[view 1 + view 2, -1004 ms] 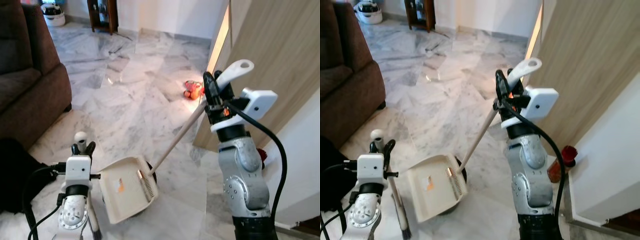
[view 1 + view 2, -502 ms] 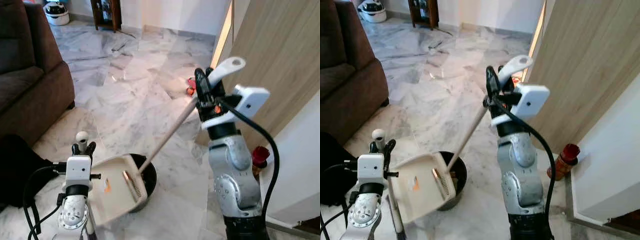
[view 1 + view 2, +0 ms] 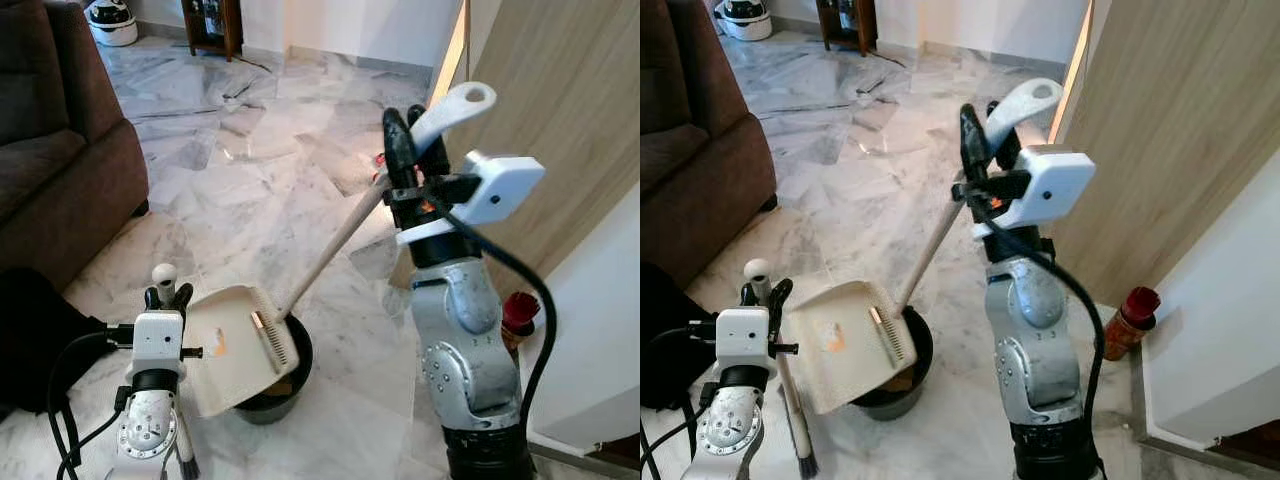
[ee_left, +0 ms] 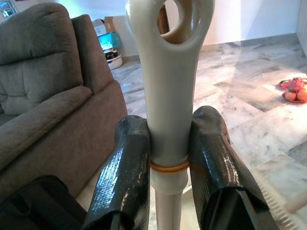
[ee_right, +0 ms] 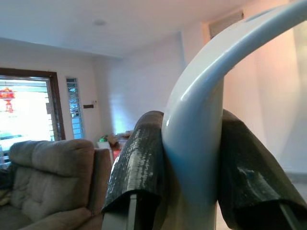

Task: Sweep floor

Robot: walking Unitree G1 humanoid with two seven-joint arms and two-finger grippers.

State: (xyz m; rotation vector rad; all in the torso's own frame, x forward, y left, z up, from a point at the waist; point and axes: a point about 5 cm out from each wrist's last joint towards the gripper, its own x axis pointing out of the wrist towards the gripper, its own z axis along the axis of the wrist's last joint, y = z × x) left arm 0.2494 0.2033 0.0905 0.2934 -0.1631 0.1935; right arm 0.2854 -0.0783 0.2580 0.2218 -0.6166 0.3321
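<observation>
— Over the black bin, which way does the dustpan run?
— Its cream handle slants up to the right gripper, clamped on the grip; the pan tilts above the bin.
— And the left gripper?
— Clenched on the upright brush handle, over grey-veined marble floor beside a brown sofa.

Glossy grey-veined marble floor; smooth cream plastic dustpan over a shiny black plastic bin; matt brown cloth sofa; pale wood-grain panel; rubbery black tool fingers.
</observation>
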